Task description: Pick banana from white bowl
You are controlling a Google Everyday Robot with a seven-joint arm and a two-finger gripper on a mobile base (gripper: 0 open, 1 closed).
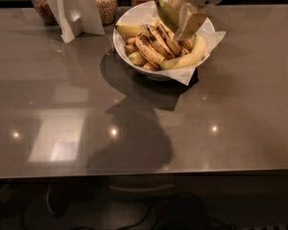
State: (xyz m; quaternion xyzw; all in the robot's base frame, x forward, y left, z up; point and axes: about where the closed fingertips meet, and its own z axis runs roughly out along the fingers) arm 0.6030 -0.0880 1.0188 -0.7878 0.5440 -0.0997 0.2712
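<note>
Presently, from the camera view, I record the gripper (177,30) at the top of the frame, directly over the white bowl (116,41) and just above the fruit. It is clenched, but I cannot tell whether it carries anything. The banana (189,56), long, pale and gently curved, lies inside the bowl along its right inner wall, beside the brown-spotted bananas (151,44). The paper lining (213,35) juts over the rim. The bowl stands at the far side of the bench (144,128), near the glass jars (105,4). My judgement: the approach is made, but grasp and lift-out are not confirmed; the banana has yet to clear the bowl.
</note>
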